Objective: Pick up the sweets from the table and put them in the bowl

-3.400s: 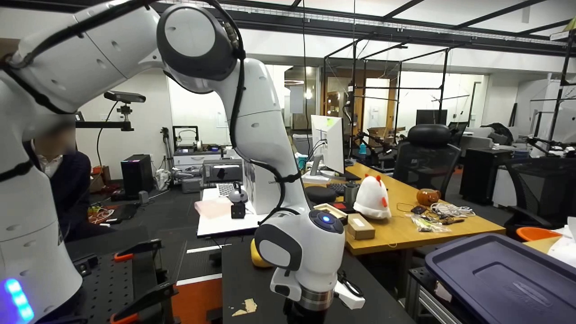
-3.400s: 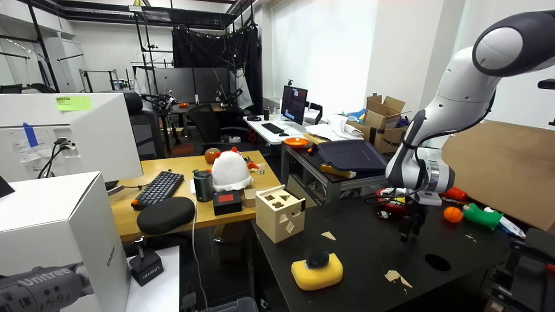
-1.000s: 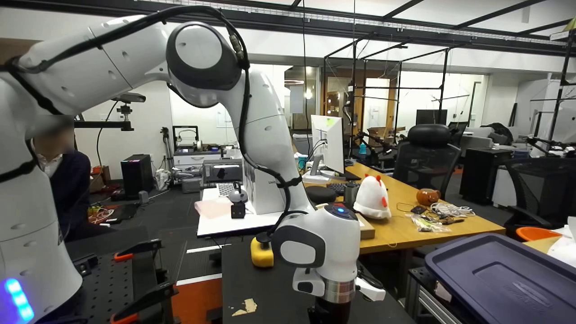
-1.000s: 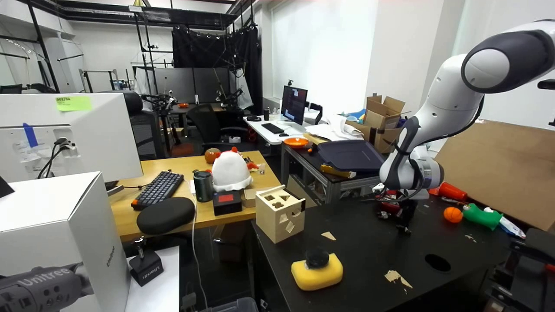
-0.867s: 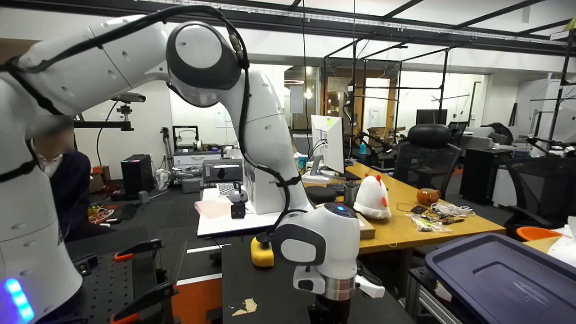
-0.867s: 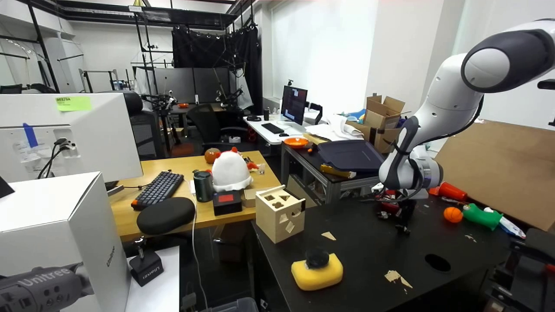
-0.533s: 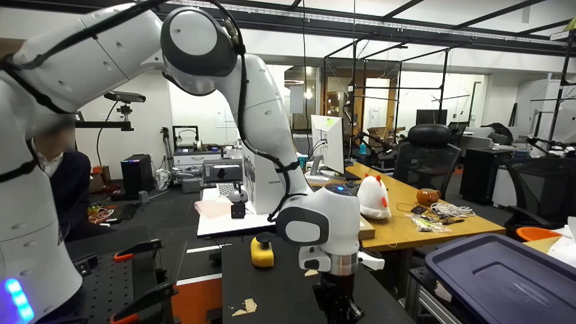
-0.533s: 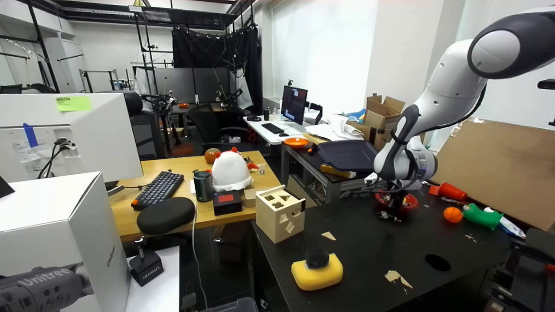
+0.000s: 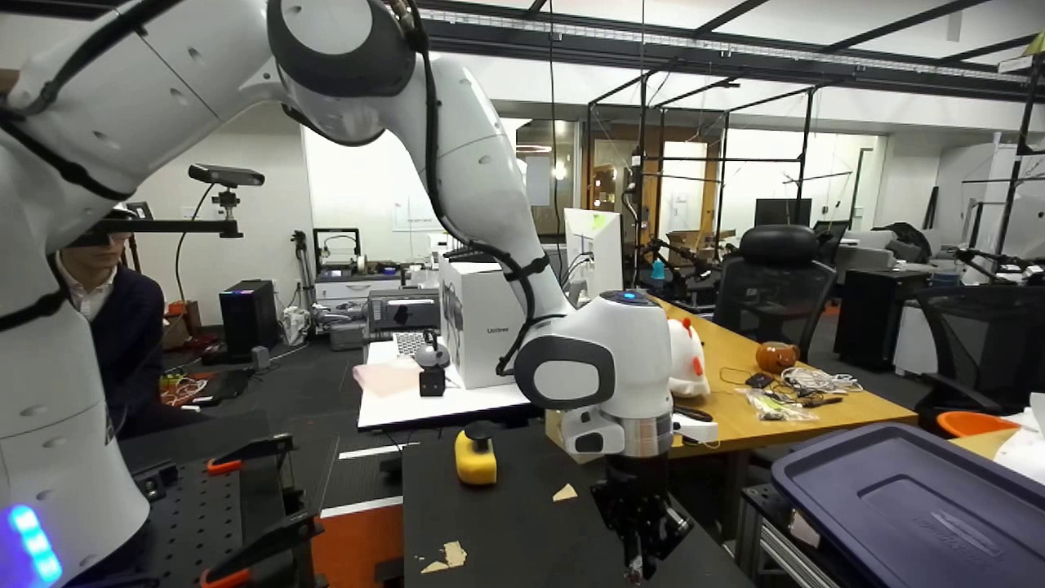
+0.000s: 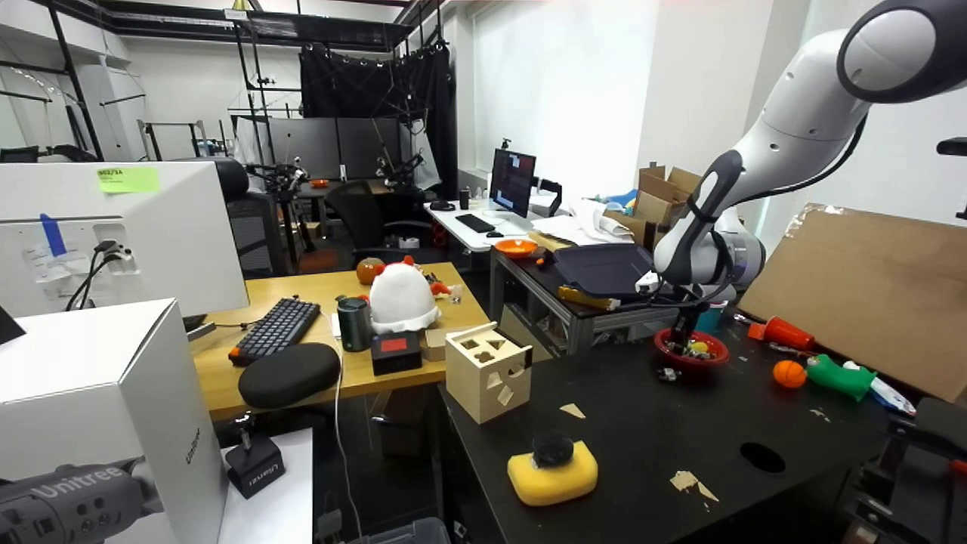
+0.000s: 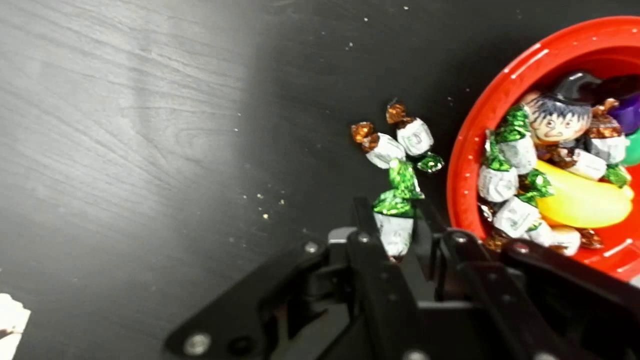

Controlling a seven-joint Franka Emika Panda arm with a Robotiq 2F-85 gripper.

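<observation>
In the wrist view your gripper [image 11: 395,216] is at the bottom, right of centre, jaws almost together with a narrow gap between them. One wrapped sweet [image 11: 394,234] fills that gap, gripped at its white middle, its green twist pointing up the frame. Just above it, two loose sweets [image 11: 415,137] lie close together on the black table [image 11: 165,125]. The red bowl [image 11: 467,145] is at the right of that frame, cut off by the edge, with more sweets [image 11: 516,216] inside, along with a yellow toy [image 11: 585,202] and a toy face [image 11: 557,122] in a black hat. A pale scrap [image 11: 11,317] shows at the lower left edge.

In an exterior view your arm [image 9: 478,155] takes up the left and middle, and the gripper hangs above the table, low and right of centre. In an exterior view the bowl stands in the right half, and farther right you see a red cup [image 10: 789,336], an orange ball [image 10: 789,374] and a green toy [image 10: 838,376]. A wooden box [image 10: 483,378] stands at mid-frame.
</observation>
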